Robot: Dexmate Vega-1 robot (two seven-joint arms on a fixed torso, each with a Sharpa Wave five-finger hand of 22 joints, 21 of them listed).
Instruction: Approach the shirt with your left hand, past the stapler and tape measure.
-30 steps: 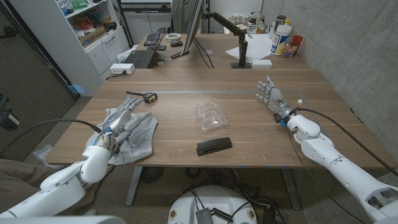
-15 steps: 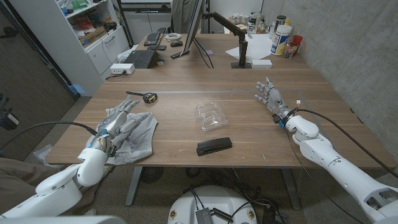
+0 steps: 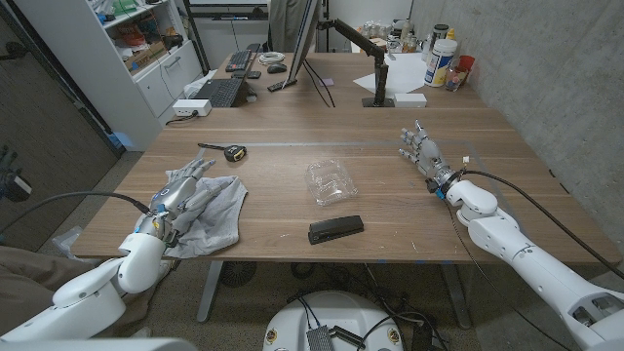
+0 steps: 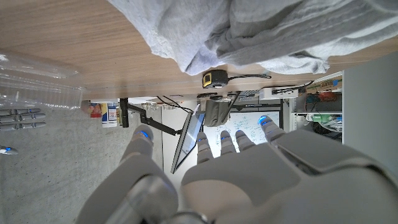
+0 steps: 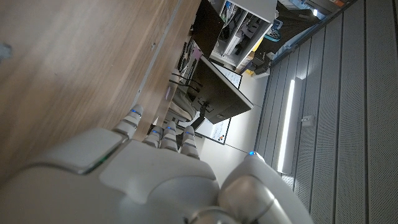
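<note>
- left hand [image 3: 180,195] has slid back toward the table's near-left edge over the last second; now over the grey shirt [image 3: 216,214], approach looks done
- fingers extended, slightly spread, gripping nothing; contact with the cloth unclear
- tape measure [image 3: 233,152] beyond, stapler [image 3: 335,229] near front edge
- right hand [image 3: 424,151] unchanged, fingers apart, empty

A clear plastic clamshell container [image 3: 331,182] lies near the middle of the wooden table [image 3: 390,210]. Toward the far edge, a black monitor arm [image 3: 363,49] stands on its base beside a white box [image 3: 410,98]. At the far right corner stand a white tub with a blue label [image 3: 440,61] and a red cup [image 3: 459,70]. A keyboard [image 3: 219,92] lies on the neighbouring desk beyond the far left corner.
</note>
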